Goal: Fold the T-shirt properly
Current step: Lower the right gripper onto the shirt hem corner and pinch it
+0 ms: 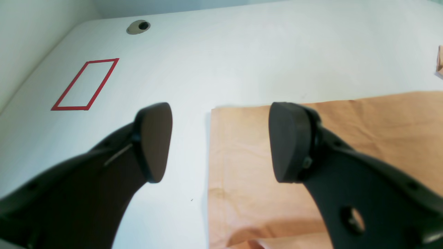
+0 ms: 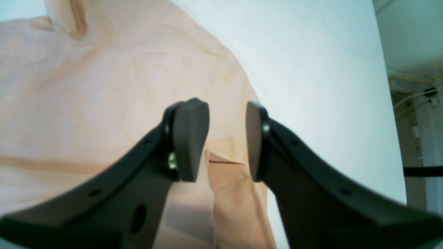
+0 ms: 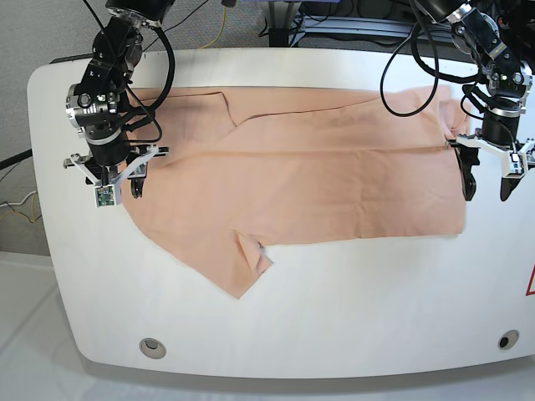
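Observation:
The peach T-shirt (image 3: 318, 175) lies spread out and wrinkled across the white table, one sleeve (image 3: 242, 269) pointing toward the front edge. My left gripper (image 3: 487, 185) hangs open at the shirt's right-hand edge. In the left wrist view the left gripper (image 1: 221, 141) has one finger above the T-shirt (image 1: 242, 166) and the other above bare table. My right gripper (image 3: 123, 188) hovers over the shirt's left end. In the right wrist view the right gripper (image 2: 226, 138) stands partly open, and a raised fold (image 2: 225, 183) of the T-shirt (image 2: 86, 86) sits low between the fingers, unclamped.
A red tape rectangle (image 1: 84, 84) marks the table beyond the left gripper; its corner (image 3: 531, 284) shows at the base view's right edge. Cable holes (image 3: 152, 345) (image 3: 507, 340) sit near the front corners of the table (image 3: 334, 334). Cables hang behind the arms.

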Controlling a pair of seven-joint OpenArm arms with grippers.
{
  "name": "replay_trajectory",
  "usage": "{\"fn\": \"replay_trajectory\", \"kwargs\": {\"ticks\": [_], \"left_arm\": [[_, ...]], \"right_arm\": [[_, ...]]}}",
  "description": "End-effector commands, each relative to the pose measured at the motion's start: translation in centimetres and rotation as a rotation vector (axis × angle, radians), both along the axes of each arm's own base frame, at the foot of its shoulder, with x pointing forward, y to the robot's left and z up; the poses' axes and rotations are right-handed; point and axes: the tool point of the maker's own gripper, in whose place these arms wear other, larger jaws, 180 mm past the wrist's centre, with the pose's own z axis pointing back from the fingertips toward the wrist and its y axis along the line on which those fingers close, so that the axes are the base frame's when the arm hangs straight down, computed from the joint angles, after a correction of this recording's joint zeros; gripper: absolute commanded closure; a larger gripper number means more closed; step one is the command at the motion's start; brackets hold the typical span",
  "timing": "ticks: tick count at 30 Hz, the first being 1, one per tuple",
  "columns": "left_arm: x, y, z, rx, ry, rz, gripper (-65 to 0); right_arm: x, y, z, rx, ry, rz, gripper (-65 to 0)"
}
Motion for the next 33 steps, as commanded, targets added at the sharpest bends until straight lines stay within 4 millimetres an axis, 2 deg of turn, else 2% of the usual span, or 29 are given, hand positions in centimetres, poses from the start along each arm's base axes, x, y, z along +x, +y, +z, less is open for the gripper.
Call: {"fn": "replay_trajectory", "kwargs": {"ticks": [1, 11, 13, 17, 25, 33], "left_arm": [[1.2, -0.2, 1.3, -0.02, -0.061, -0.009, -41.4], [1.9, -0.2, 1.4, -0.028, -0.066, -0.015, -41.4], [2.4, 0.3, 1.1, -0.037, -0.06, 0.0, -41.6], [2.6, 0.4, 1.2, -0.04, -0.065, 0.001, -41.5], [2.8, 0.2, 1.0, -0.048, -0.065, -0.007, -41.5], [3.0, 0.1, 1.0, -0.051, -0.064, -0.01, -41.5]], "right_arm": [[4.1, -0.2, -1.9, 0.027, 0.017, 0.044, -22.9], [7.8, 0.1, -4.1, 0.092, 0.036, 0.063, -29.1], [10.2, -0.3, -5.2, 0.123, 0.067, 0.072, -37.2], [11.4, -0.1, -6.0, 0.153, 0.091, 0.08, -42.2], [13.5, 0.8, -7.5, 0.232, 0.132, 0.101, -45.1], [15.5, 2.3, -8.3, 0.314, 0.134, 0.112, -44.2]]}}
